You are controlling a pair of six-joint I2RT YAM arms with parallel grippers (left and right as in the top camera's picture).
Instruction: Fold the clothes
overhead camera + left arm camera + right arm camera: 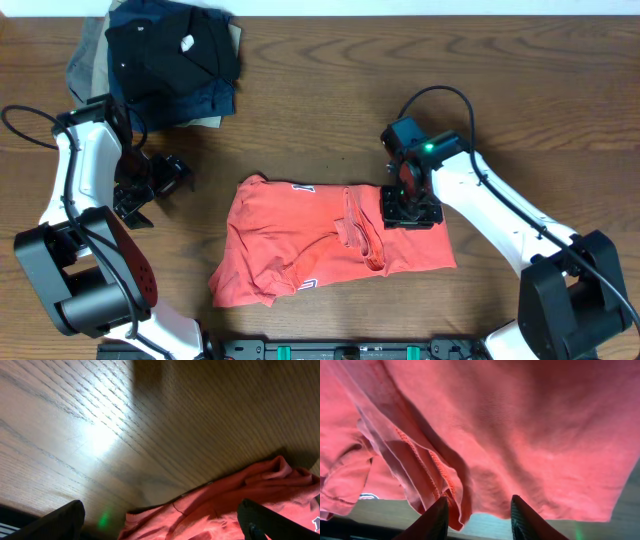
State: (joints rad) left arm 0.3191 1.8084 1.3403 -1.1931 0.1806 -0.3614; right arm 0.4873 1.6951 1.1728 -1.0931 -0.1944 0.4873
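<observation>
At the far left, a heap of black, navy and tan folded garments lies on the brown wood-grain table. Below it, the left gripper hangs over bare wood, jaws spread wide and released, just beside the shirt's edge. The crumpled coral-red cotton T-shirt lies mid-table, partly folded over itself. The right gripper sits over its upper right corner, fingers parted, gripping nothing.
</observation>
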